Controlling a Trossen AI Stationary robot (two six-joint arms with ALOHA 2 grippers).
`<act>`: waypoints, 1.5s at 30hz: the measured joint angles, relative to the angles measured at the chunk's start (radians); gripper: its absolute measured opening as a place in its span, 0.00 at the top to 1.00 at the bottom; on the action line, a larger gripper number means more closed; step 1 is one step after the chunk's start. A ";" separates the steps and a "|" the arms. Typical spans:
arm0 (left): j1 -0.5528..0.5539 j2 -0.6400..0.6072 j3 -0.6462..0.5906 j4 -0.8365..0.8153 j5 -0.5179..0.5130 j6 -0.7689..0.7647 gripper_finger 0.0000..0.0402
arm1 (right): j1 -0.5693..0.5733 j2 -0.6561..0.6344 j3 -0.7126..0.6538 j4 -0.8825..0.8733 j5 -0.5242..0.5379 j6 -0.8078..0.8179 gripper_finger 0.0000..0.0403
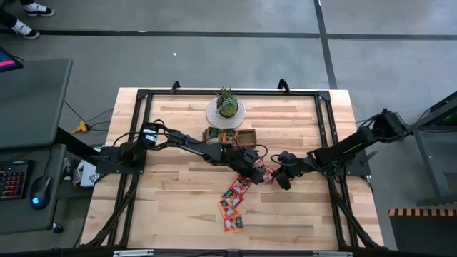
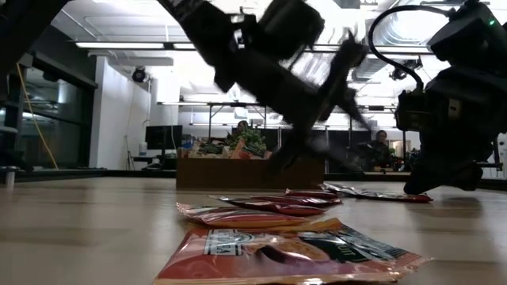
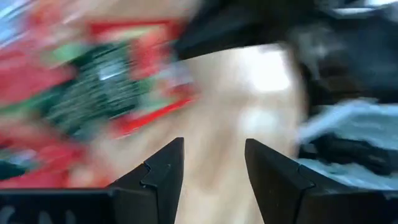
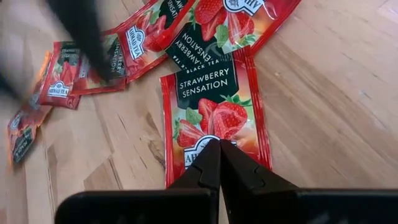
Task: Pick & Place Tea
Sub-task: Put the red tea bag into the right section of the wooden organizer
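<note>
Both arms reach centre: left pincer point(image 3: 213, 171) parted (seemingly empty), right pincer point(image 4: 219, 163) closed over tea point(image 4: 213, 112).

"STRAWBERRY SENSATION" on tea sachet point(image 4: 214, 115)

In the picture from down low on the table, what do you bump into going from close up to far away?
Big red tea sachet → more tea sachets → brown wooden tray → a person far back in the room.
</note>
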 joint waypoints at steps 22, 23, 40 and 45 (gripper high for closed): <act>0.002 0.044 0.000 -0.072 -0.073 -0.059 0.58 | 0.021 0.002 -0.001 0.090 -0.031 0.018 1.00; 0.002 0.044 0.000 -0.078 -0.078 -0.059 0.58 | 0.028 0.002 -0.001 0.093 -0.035 0.025 1.00; 0.001 0.044 -0.001 -0.072 -0.063 -0.054 0.58 | 0.072 0.002 0.008 0.123 0.013 0.067 1.00; 0.001 0.044 -0.001 -0.071 -0.058 -0.054 0.58 | 0.040 0.003 0.073 0.071 0.020 0.011 1.00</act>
